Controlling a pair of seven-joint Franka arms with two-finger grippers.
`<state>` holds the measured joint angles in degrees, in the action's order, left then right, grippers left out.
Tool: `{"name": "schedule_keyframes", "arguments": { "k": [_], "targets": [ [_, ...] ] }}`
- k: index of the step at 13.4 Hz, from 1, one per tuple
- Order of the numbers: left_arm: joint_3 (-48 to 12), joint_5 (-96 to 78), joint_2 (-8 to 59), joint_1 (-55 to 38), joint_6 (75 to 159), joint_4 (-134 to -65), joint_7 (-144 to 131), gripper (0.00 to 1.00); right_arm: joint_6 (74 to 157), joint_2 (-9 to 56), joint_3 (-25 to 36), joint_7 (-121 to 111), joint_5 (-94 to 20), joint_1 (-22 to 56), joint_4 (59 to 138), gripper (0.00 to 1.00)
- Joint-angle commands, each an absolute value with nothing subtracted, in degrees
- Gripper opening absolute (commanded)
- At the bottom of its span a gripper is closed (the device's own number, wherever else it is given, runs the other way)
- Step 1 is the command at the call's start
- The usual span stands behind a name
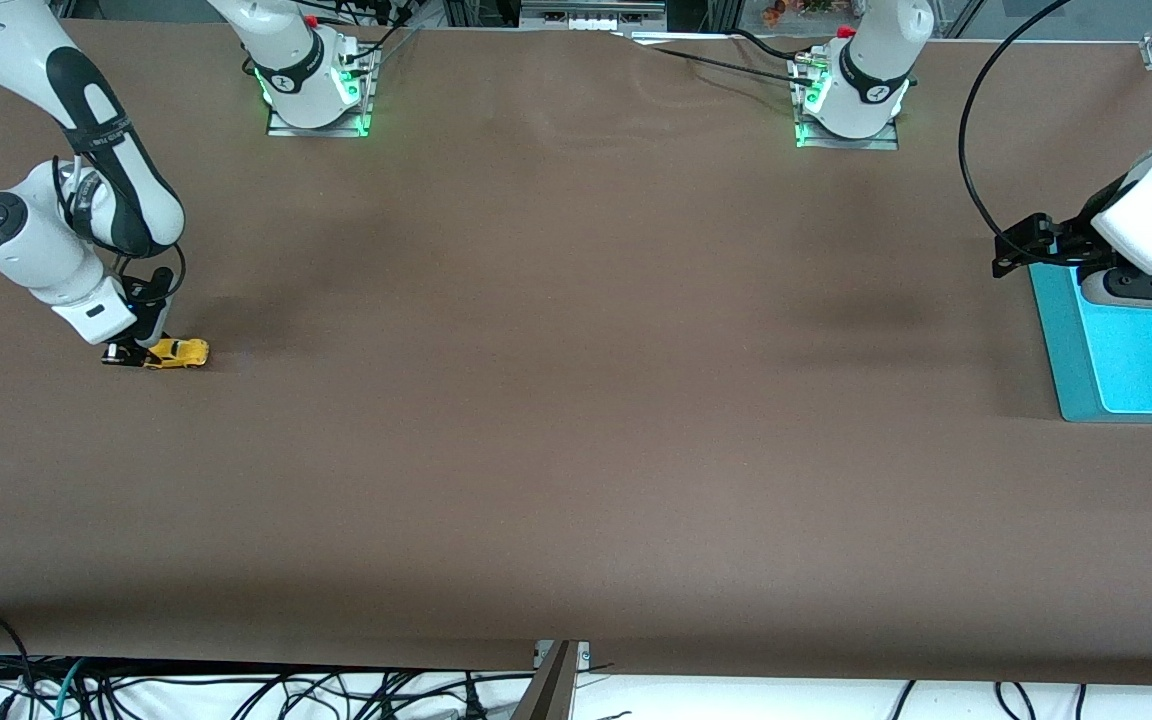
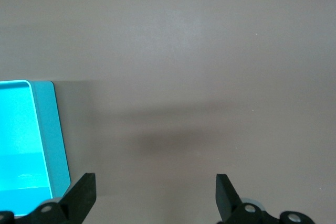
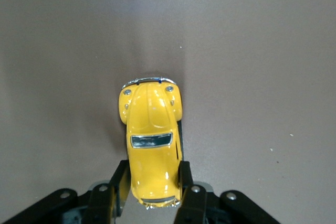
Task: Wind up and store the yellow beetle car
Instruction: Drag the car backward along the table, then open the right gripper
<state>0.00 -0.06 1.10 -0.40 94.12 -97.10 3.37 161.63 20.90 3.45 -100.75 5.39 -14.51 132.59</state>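
Note:
The yellow beetle car stands on its wheels on the brown table at the right arm's end. My right gripper is down at table level, shut on the car's rear. In the right wrist view the car points away from the wrist, and the black fingers press its sides at the back while my right gripper straddles it. My left gripper hangs open and empty over the table beside the teal tray; in its own view the left gripper spans bare table.
A teal tray with a bright cyan floor lies at the left arm's end of the table, and its corner shows in the left wrist view. Both arm bases stand along the table's back edge. Cables hang below the front edge.

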Motion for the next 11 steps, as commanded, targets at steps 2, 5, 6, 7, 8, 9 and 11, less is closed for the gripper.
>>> {"name": "schedule_keyframes", "arguments": {
  "k": [2, 5, 6, 7, 8, 9, 11],
  "targets": [
    [-0.26, 0.00, 1.58, -0.18, 92.72, -95.54, 3.43, 1.00, 161.19, 23.91, 1.41, -101.34, 5.89, -15.73, 132.89, 1.00],
    [-0.26, 0.00, 1.58, -0.18, 92.72, -95.54, 3.43, 1.00, 161.19, 23.56, 1.41, -101.25, 5.89, -15.73, 132.89, 1.00],
    [-0.26, 0.00, 1.58, -0.18, 92.72, -95.54, 3.43, 1.00, 161.19, 23.47, 1.41, -101.25, 5.89, -15.73, 132.89, 1.00],
    [-0.26, 0.00, 1.58, -0.18, 92.64, -95.54, 3.43, 1.00, 161.19, 23.47, 1.32, -101.25, 5.89, -15.73, 132.89, 1.00],
    [-0.26, 0.00, 1.58, -0.18, 92.72, -95.54, 3.43, 1.00, 160.93, 23.38, 0.97, -101.16, 5.89, -15.73, 132.80, 1.00],
    [-0.26, 0.00, 1.58, -0.18, 92.72, -95.54, 3.43, 1.00, 160.67, 23.29, 0.79, -101.16, 5.89, -15.73, 132.80, 1.00],
    [-0.26, 0.00, 1.50, -0.18, 92.72, -95.54, 3.43, 1.00, 160.49, 23.03, 0.70, -101.16, 5.89, -15.73, 132.71, 1.00]
  ]
}}
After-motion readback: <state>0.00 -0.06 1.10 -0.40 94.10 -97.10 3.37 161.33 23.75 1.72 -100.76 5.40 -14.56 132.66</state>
